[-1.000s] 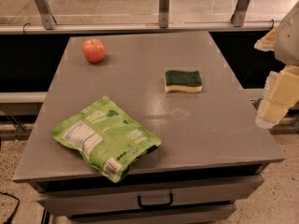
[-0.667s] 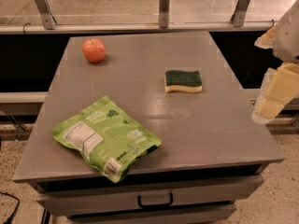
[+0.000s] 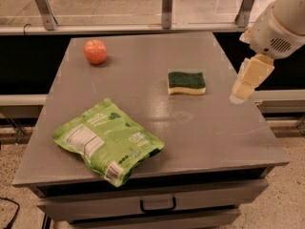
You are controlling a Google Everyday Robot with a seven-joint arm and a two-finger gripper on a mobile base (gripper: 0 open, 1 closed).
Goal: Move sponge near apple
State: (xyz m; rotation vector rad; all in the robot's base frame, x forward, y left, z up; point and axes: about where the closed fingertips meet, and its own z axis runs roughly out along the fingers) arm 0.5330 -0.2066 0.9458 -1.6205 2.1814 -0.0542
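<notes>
The sponge (image 3: 187, 82), dark green on top over pale yellow foam, lies flat on the grey table (image 3: 157, 109), right of centre. The red-orange apple (image 3: 96, 51) sits near the table's far left corner, well apart from the sponge. My gripper (image 3: 244, 90) hangs at the table's right edge, to the right of the sponge and a little above the tabletop, with the white arm (image 3: 281, 20) reaching in from the upper right. It holds nothing that I can see.
A large green snack bag (image 3: 107, 140) lies on the front left of the table. A rail with metal posts (image 3: 167, 6) runs behind the table. A drawer handle (image 3: 158, 205) shows below the front edge.
My gripper has moved left, from beyond the table's right side to its right edge, closer to the sponge. The sponge, apple and bag have not moved.
</notes>
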